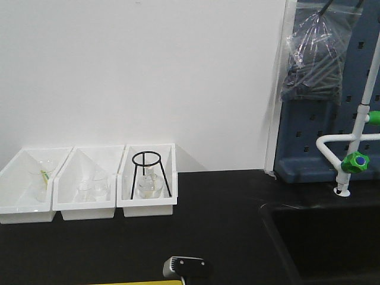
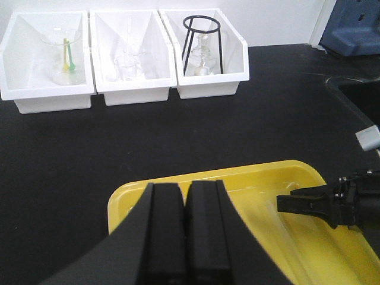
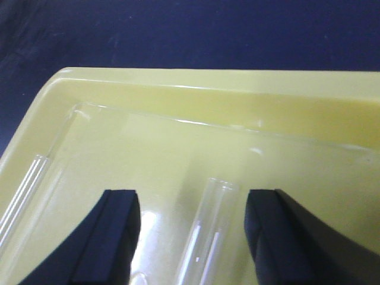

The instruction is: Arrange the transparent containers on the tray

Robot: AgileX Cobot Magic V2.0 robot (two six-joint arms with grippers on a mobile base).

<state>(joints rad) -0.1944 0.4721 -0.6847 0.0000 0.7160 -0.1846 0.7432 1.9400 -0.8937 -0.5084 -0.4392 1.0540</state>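
A clear test tube [image 3: 211, 231] lies on the floor of the yellow tray [image 3: 196, 89], its round rim pointing to the far wall. My right gripper [image 3: 193, 199] is open and straddles the tube, with a gap on both sides. A second clear tube [image 3: 24, 190] lies along the tray's left side. My left gripper [image 2: 185, 193] is shut on nothing and hangs over the tray's near left part [image 2: 267, 178]. The right gripper [image 2: 294, 203] shows low over the tray's right side. More clear glassware [image 1: 148, 185] stands in white bins at the back.
Three white bins [image 1: 86, 205] stand in a row against the wall on the black bench. The right bin holds a black tripod stand [image 1: 148, 172]. A sink [image 1: 320, 237] and a white tap with a green knob [image 1: 356, 160] are on the right.
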